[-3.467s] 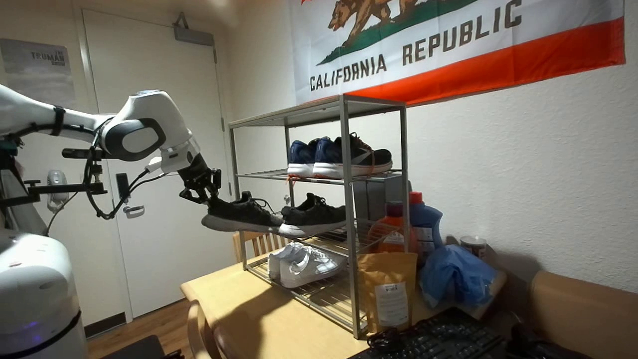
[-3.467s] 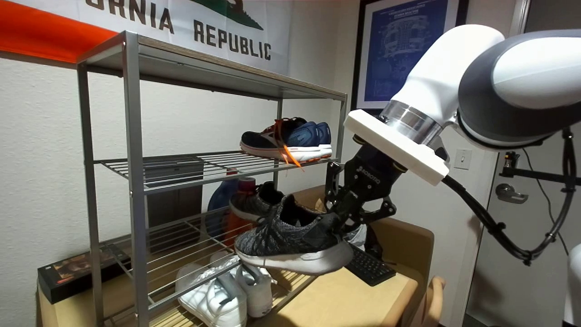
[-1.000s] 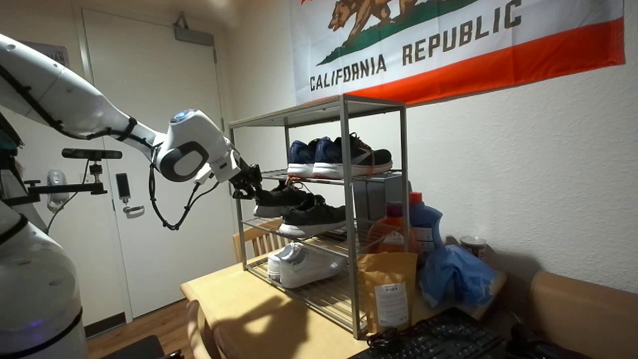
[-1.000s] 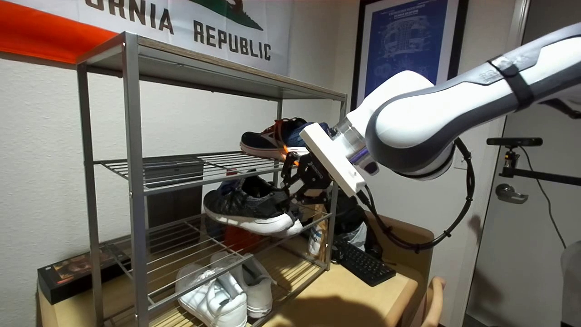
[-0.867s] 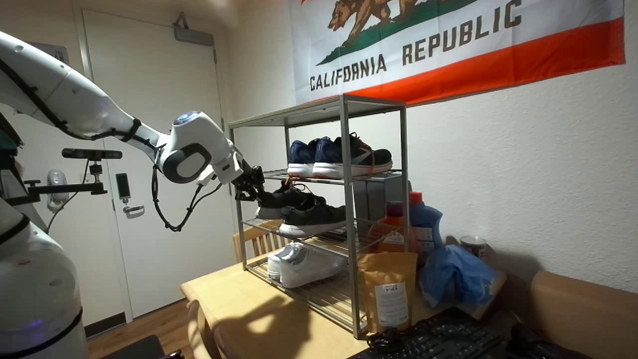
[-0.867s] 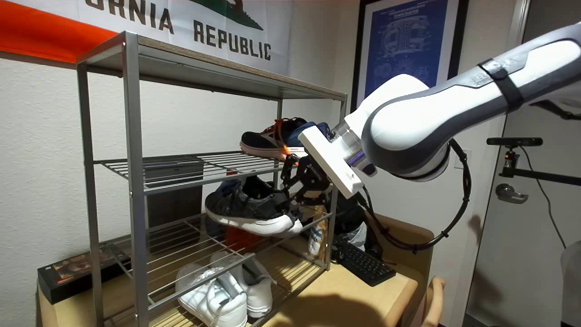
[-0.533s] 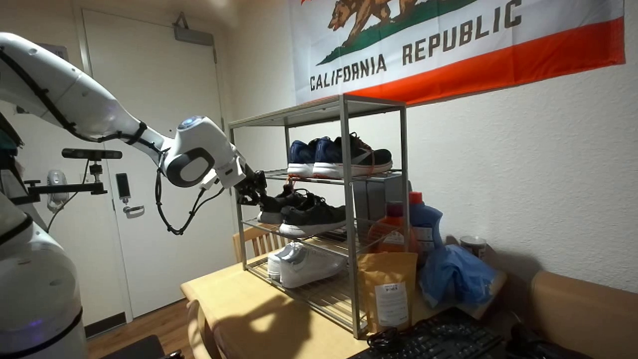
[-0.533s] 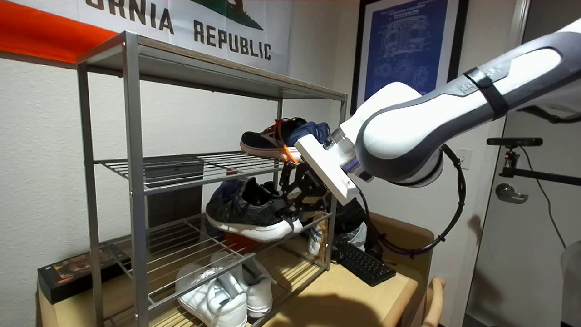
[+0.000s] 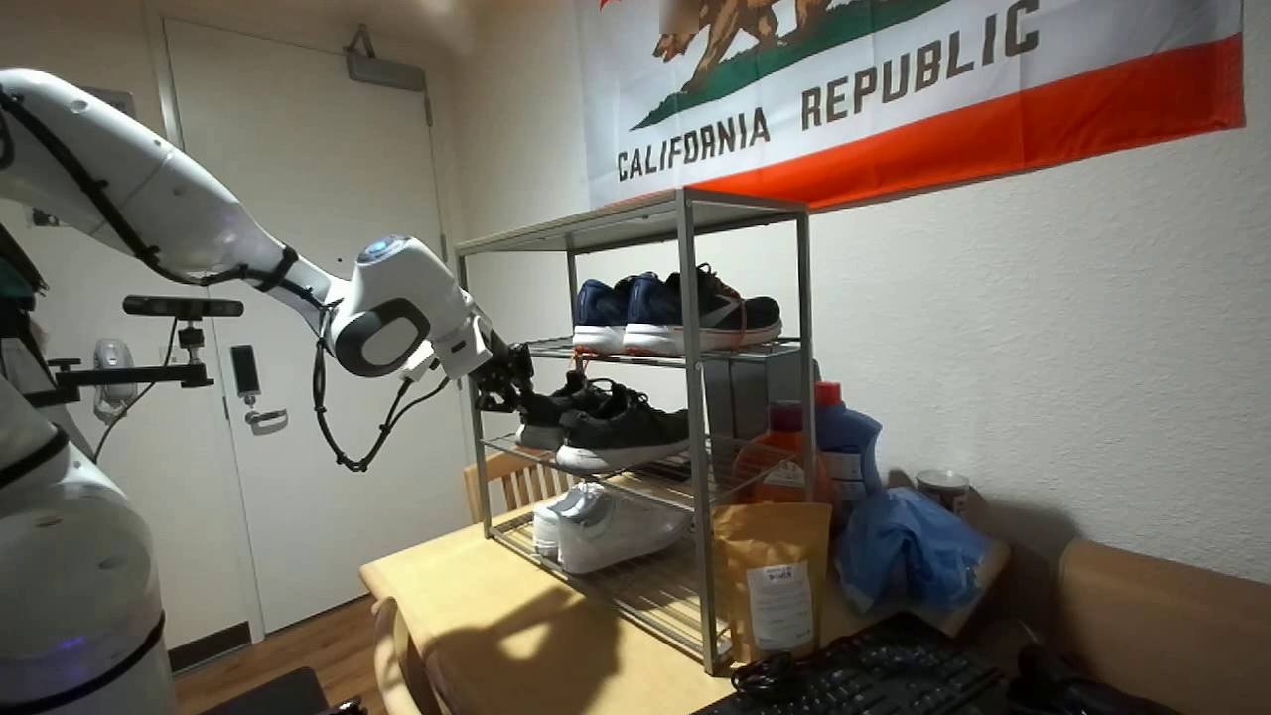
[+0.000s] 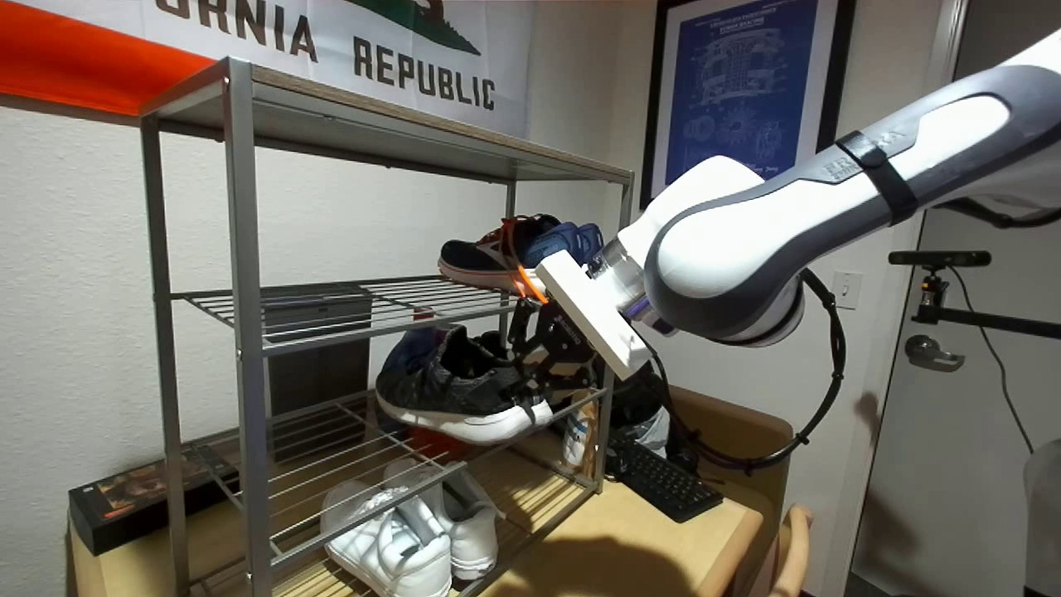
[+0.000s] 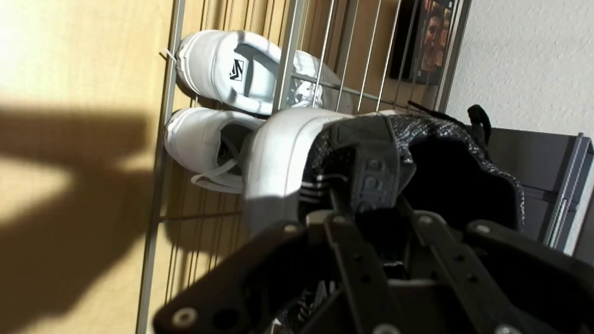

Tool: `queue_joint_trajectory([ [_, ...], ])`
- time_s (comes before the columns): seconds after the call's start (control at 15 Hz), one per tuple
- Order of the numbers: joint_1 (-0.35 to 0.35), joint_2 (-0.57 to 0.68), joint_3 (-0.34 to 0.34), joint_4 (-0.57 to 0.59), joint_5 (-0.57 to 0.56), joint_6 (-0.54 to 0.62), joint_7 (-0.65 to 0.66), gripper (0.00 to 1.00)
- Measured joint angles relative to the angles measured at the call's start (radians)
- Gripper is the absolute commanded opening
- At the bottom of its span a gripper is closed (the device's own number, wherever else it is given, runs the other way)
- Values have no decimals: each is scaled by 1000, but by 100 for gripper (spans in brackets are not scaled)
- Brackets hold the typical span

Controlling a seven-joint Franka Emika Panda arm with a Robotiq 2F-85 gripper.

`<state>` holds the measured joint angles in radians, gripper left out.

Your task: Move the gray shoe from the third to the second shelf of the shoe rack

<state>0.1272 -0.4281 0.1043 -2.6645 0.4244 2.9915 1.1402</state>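
Wrist view, from the left: a smooth, pale wooden table [image 11: 60, 60], then a pair of white shoes [image 11: 199, 65], sleek and round-heeled, on the lowest shelf [image 11: 168, 97] of the shoe rack [image 9: 697, 427]. Next runs the flat metal edge of the middle shelf [image 11: 287, 55], thin straight wires beyond it. At center is the gray shoe [image 11: 380, 157], heel toward the camera: thick pale sole, speckled dark knit upper, heel tab lettered "adidas". Both exterior views place it at the middle shelf, counted from the bottom probably the second, beside a matching shoe [image 9: 626, 432]; whether its full weight rests on the wires cannot be told. The gripper [image 11: 372, 204] is drawn narrow around the heel, one finger outside, the other at the collar. The shoe should be light and hard to break, its knit soft enough to give under a squeeze; the stiffer-looking heel seems the surest hold, though the sole might catch on a wire. Farther right come a black box [image 11: 431, 37] printed with faces, a flat-sided gray box [image 11: 519, 150] and the pebbled pale wall [image 11: 524, 65].
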Motion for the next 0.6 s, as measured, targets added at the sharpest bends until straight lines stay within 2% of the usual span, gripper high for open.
queue_joint_trajectory([
  [0.6,34,49,-23,1,17,55,0,6],
])
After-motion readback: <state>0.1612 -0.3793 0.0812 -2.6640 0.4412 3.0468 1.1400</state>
